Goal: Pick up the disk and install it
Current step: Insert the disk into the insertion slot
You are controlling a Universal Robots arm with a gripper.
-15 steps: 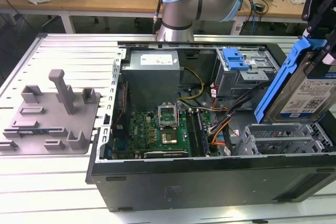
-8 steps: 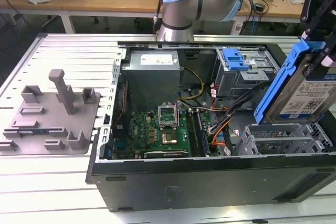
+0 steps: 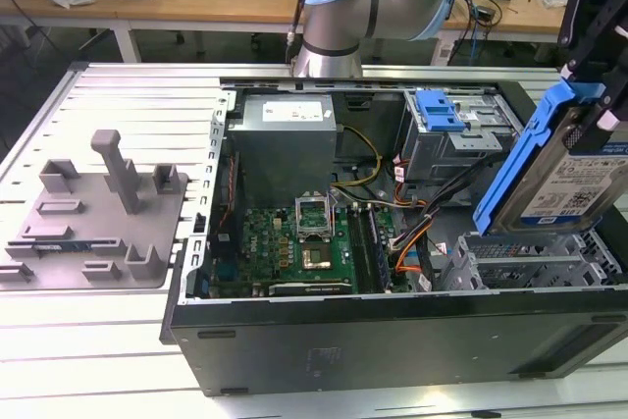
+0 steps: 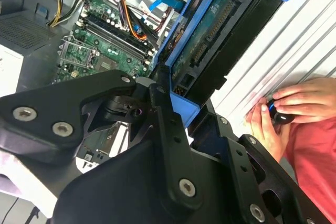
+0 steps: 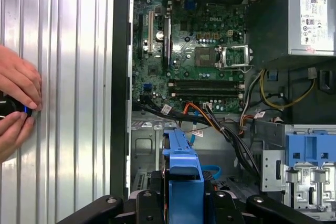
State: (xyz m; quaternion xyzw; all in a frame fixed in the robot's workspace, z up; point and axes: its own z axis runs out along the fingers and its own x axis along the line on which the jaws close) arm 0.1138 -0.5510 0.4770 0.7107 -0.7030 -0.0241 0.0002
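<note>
The disk (image 3: 574, 179), a silver drive with a white-and-blue label in a bright blue carrier, hangs tilted on edge over the right end of the open computer case (image 3: 392, 336). My gripper (image 3: 601, 95) is shut on its upper part, with black fingers on either side. The second wrist view shows the disk (image 4: 210, 40) from its circuit-board side, running away from the gripper (image 4: 176, 111). In the first wrist view the blue carrier (image 5: 182, 163) sticks out between the fingers (image 5: 152, 203) above the grey metal drive cage (image 5: 149, 145). That cage (image 3: 530, 262) sits just below the disk.
A blue latch on a grey metal cage (image 3: 442, 110) stands at the case's back right. The motherboard (image 3: 294, 242) and loose cables (image 3: 412, 223) lie inside. A grey fixture tray (image 3: 98, 213) rests on the table to the exterior view's left. A person's hands (image 5: 16, 98) hold a small black device beside the case.
</note>
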